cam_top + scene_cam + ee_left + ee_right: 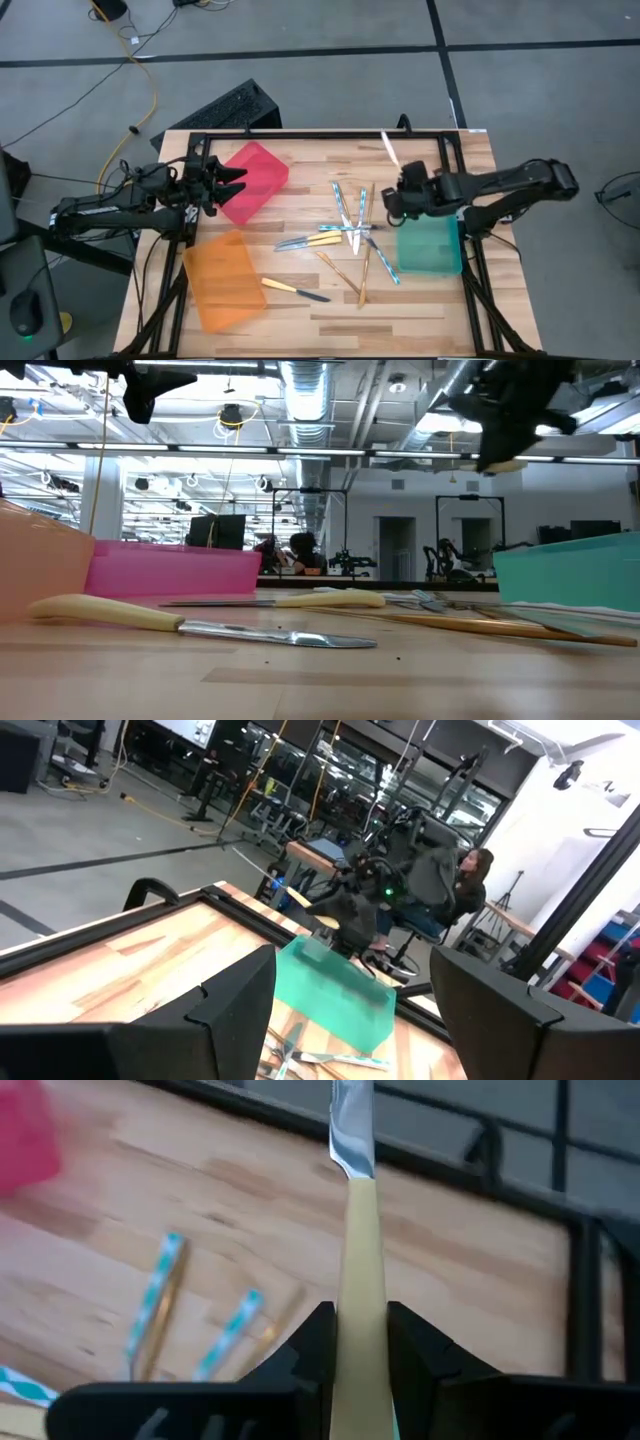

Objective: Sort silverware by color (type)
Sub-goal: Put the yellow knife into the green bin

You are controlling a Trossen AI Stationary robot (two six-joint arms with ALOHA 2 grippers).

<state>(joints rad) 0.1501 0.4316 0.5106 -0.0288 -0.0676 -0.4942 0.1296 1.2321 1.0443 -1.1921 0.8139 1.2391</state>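
A: So, biggest things first: where are the bins relative to the right gripper (392, 200)?

B: The green bin (430, 246) sits just beside and under it, the red bin (254, 179) and orange bin (222, 277) well apart, over by the left gripper (232, 182), which hovers with its fingers spread wide and empty.

A: And the right one?

B: Its fingers are clamped on a yellow-handled knife (357, 1280), handle between the pads, silver blade pointing away from the wrist. The other silverware (350, 232) lies scattered on the table just beside it.

A: How would that knife handle?

B: Light and stiff, I'd judge, but slim and smooth, so apt to swivel. Mid-handle, as now, seems the safest hold; the glossy blade looks slippery.
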